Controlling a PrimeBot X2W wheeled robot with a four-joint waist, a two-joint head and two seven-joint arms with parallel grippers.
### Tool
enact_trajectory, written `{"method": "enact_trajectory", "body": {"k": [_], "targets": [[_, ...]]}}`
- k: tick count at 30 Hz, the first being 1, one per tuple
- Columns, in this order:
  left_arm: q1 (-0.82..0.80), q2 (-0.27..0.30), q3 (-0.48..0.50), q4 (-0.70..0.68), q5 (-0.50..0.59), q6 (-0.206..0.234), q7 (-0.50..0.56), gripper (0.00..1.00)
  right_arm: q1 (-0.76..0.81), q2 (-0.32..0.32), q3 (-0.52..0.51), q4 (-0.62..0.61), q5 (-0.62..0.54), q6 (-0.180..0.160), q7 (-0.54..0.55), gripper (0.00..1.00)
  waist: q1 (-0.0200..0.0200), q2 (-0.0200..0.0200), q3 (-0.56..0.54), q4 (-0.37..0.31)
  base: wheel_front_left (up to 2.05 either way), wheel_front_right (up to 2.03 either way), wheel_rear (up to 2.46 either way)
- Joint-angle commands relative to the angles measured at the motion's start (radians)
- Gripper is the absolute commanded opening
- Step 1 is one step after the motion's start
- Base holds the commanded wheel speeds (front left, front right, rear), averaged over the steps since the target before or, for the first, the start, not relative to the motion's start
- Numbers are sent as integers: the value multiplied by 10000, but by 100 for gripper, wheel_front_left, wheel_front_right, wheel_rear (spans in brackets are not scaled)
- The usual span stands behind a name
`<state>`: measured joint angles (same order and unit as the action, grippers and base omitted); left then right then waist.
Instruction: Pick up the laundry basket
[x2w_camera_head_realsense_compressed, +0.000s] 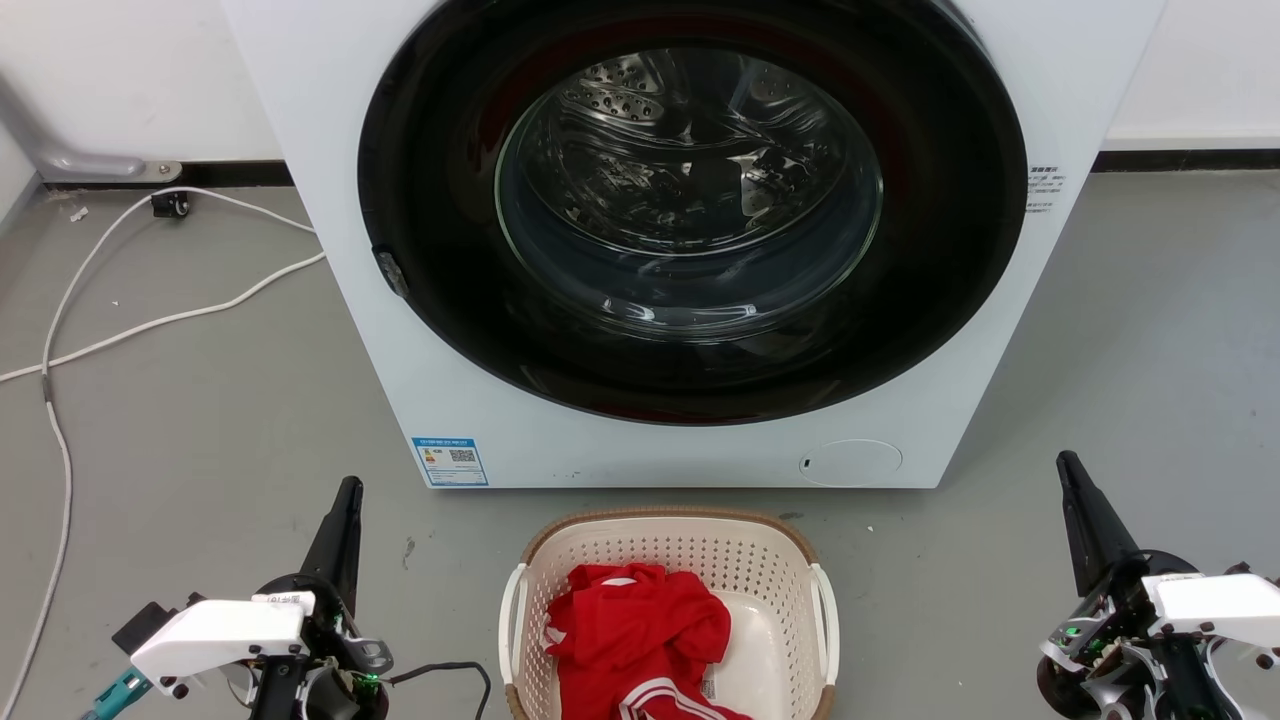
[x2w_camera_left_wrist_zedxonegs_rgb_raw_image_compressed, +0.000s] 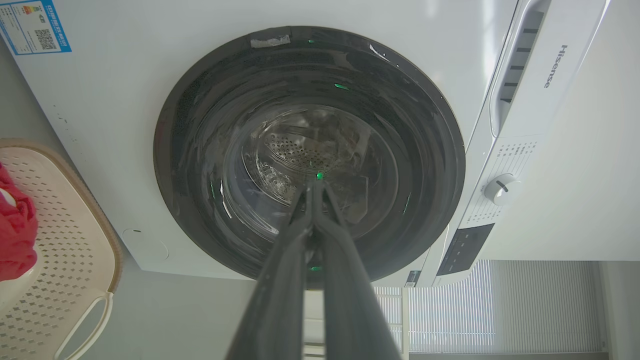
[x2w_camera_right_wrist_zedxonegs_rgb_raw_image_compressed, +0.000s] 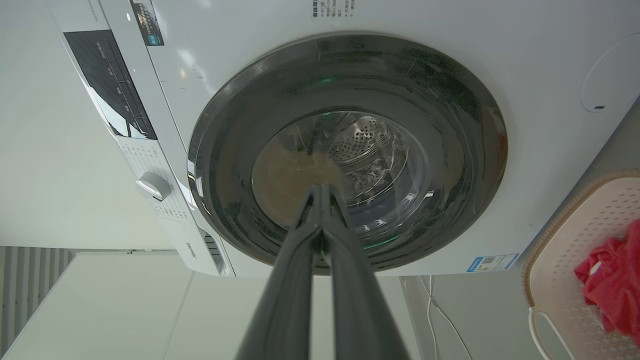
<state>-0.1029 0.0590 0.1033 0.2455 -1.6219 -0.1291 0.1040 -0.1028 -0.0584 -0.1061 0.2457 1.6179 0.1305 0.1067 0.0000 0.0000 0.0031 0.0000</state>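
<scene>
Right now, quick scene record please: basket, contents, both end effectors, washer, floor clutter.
laundry basket: on the floor in front of the washing machine, not gripped
contents: red garment, crumpled toward the basket's left side
left end effector: shut, empty, left of the basket, apart from it
right end effector: shut, empty, right of the basket, apart from it
washing machine: white front-loader, round door looks shut
floor clutter: white cable, left of the machine

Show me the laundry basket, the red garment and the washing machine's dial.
laundry basket (x2w_camera_head_realsense_compressed: 680, 550): head view, far perforated wall.
red garment (x2w_camera_head_realsense_compressed: 640, 625): head view, middle of the cloth.
dial (x2w_camera_left_wrist_zedxonegs_rgb_raw_image_compressed: 501, 189): left wrist view, knob face.
</scene>
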Motion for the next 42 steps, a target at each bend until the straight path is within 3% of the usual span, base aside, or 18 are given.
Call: {"method": "enact_trajectory", "body": {"k": [1, 23, 24, 36, 42], "targets": [[-108, -11, 27, 15, 71, -28, 53, 0, -122, 36, -16, 14, -56, 2, 33, 0, 0, 0, 0, 0, 0, 0, 0], [-113, -32, 57, 17, 81, -28, 71, 0, -126, 51, -40, 14, -78, 4, 58, 0, 0, 0, 0, 0, 0, 0, 0], [-1, -21, 33, 0, 44, 0, 34, 100, -2, 17, -23, 2, -19, 0, 11, 100, 0, 0, 0, 0, 0, 0, 0], [131, -54, -453, -117, 103, -1, -459, 100, 270, 36, 321, -163, -179, 0, -488, 100, 0, 0, 7, 10, 0, 0, 0], [132, -55, -526, -322, 818, -2, -737, 100, 348, 38, 351, -342, -755, 0, -764, 100, 0, 0, 5, 17, 0, 0, 0]]}}
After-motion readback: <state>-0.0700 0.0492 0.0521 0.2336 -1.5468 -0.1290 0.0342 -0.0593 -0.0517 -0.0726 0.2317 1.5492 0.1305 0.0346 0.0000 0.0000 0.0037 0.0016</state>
